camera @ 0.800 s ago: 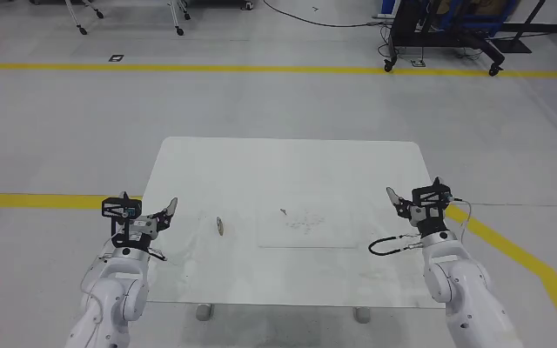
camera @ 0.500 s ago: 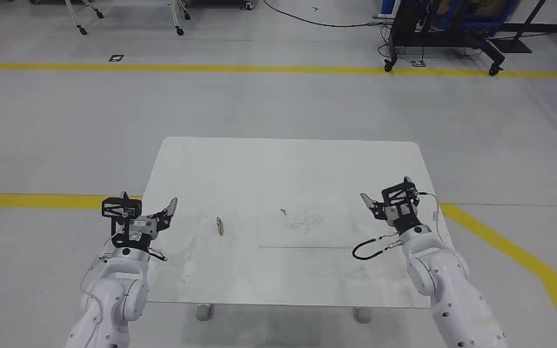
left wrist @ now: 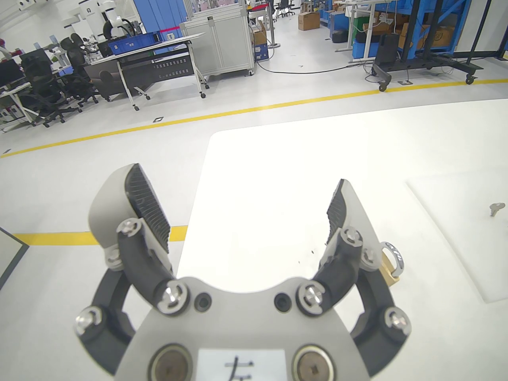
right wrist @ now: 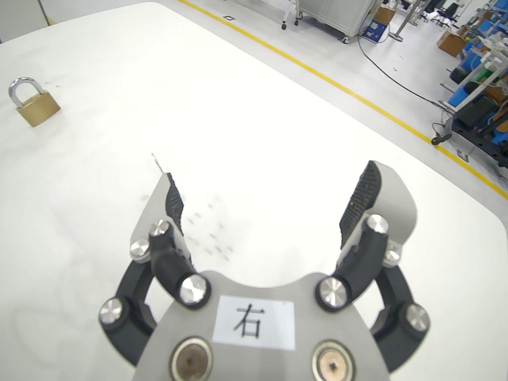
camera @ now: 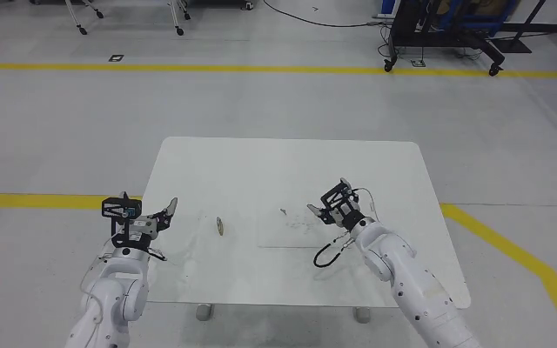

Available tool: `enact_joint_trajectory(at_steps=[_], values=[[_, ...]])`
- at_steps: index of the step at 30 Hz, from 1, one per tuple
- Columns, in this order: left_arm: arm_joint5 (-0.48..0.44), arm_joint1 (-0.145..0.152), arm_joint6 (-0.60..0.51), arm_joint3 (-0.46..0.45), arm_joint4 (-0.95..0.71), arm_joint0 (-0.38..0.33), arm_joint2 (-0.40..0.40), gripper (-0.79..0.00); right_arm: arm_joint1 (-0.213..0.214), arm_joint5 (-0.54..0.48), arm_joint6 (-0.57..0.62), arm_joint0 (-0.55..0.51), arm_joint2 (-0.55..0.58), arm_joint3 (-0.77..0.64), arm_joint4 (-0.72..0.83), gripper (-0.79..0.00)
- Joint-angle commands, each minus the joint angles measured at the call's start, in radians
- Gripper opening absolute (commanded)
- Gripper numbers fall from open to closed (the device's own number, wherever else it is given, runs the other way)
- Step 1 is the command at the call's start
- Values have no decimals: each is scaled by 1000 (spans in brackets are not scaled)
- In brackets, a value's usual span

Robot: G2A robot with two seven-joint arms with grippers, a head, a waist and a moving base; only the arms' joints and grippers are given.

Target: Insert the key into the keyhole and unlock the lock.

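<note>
One brass padlock (right wrist: 33, 106) lies on the white table (camera: 278, 161), toward its near left. One key (left wrist: 495, 208) lies to the right of it and well apart, on a single thin clear mat (left wrist: 476, 239) at mid-table. There are two grippers. The left gripper (left wrist: 238, 184) hangs at the near left edge of the table, fingers spread and empty. The right gripper (right wrist: 270, 174) hangs over the mat just right of the key, likewise spread and empty. The key is probably light, stiff and thin. Because it lies flat, it leaves little edge to pinch and may skate on the mat, so it is best taken by its broad head, leaving the blade free. The padlock looks dense for its size, rigid and smooth-sided. It is best clamped across the flat faces of its body, clear of the shackle (right wrist: 13, 96). The keyhole cannot be made out from here.
</note>
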Motion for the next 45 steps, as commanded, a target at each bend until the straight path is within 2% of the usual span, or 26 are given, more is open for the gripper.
enact_joint_trajectory(at_steps=[1, 6, 10, 16, 20, 21, 23, 29, 32, 36, 40, 42, 45], values=[[0, 0, 0, 0, 0, 0, 0, 0, -4, -41, -4, 23, -26, 19, 0, 0], [0, 0, 0, 0, 0, 0, 0, 0, -6, -232, -56, 85, -67, 85, 14, 0], [0, 0, 0, 0, 0, 0, 0, 0, -4, -392, -37, 167, -97, 171, -33, 0], [0, 0, 0, 0, 0, 0, 0, 0, -20, -495, -39, 283, -152, 308, -27, 0], [0, 0, 0, 0, 0, 0, 0, 0, -36, -494, -13, 337, -200, 369, -39, 0], [0, 0, 0, 0, 0, 0, 0, 0, -41, -498, -11, 348, -212, 380, -38, -25], [0, 0, 0, 0, 0, 0, 0, 0, -48, -510, -11, 368, -231, 399, -33, -126], [0, 0, 0, 0, 0, 0, 0, 0, -72, -527, -6, 421, -280, 469, 1, -188], [0, 0, 0, 0, 0, 0, 0, 0, -84, -531, 0, 446, -299, 513, 29, -182], [0, 0, 0, 0, 0, 0, 0, 0, -100, -525, 6, 475, -323, 562, 45, -246], [0, 0, 0, 0, 0, 0, 0, 0, -110, -524, -1, 493, -338, 596, 53, -382], [0, 0, 0, 0, 0, 0, 0, 0, -114, -522, 0, 500, -345, 610, 53, -413], [0, 0, 0, 0, 0, 0, 0, 0, -120, -518, -2, 506, -357, 623, 51, -548]])
